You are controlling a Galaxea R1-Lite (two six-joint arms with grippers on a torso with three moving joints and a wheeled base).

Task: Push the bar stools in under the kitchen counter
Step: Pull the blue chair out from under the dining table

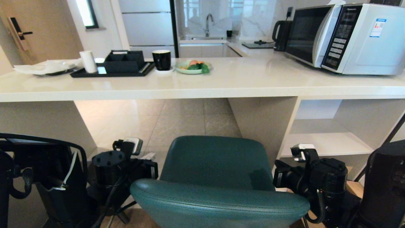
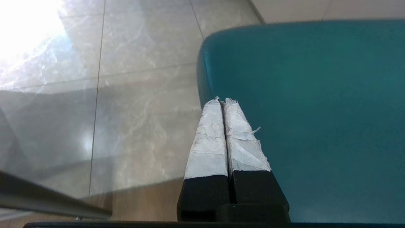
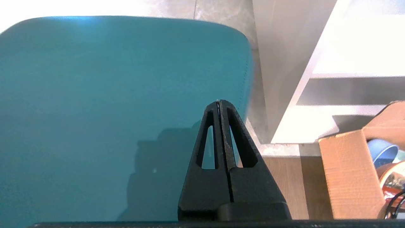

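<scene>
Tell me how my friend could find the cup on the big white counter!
Start at the long white kitchen counter and look toward its left half, away from the microwave. There a black tray sits beside a pale green plate of food. The cup stands between them: it is glossy black with a white inside, unlike the white roll on the tray.

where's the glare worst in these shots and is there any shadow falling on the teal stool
Left wrist view: a blown-out white patch washes over the floor tiles in one corner. Right wrist view: the white shelves and the strip above the teal stool are overexposed, and the shut right end effector casts a dark shadow on the seat. Head view: even light, soft reflections on the counter.
</scene>
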